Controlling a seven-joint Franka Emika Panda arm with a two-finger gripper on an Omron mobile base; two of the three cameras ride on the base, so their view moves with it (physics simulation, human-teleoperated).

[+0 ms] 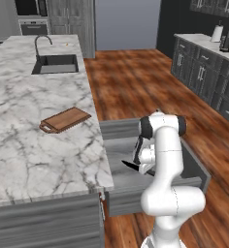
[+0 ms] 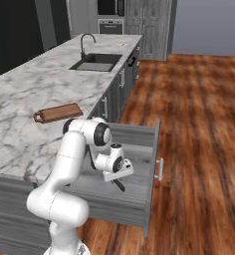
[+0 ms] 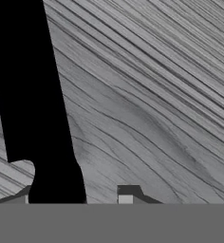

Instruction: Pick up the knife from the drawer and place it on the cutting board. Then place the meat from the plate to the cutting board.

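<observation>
one cutting board (image 1: pixel 64 119) lies on our marble worktop (image 1: pixel 34 150) at left, sink (image 1: pixel 56 63) beyond. right of it the open drawer (image 1: pixel 194 167) holds the knife (image 3: pixel 35 109), our fingers (image 3: pixel 125 195) straddling it; whether they pinch it we cannot tell.

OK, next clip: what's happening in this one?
A white arm is reaching down into the open drawer of the marble island, with its gripper at the dark knife lying on the drawer floor. The fingers sit on either side of the knife, but a firm grip cannot be confirmed. The knife is not lifted yet. The wooden cutting board lies bare on the counter, so nothing has been placed on it.
</observation>
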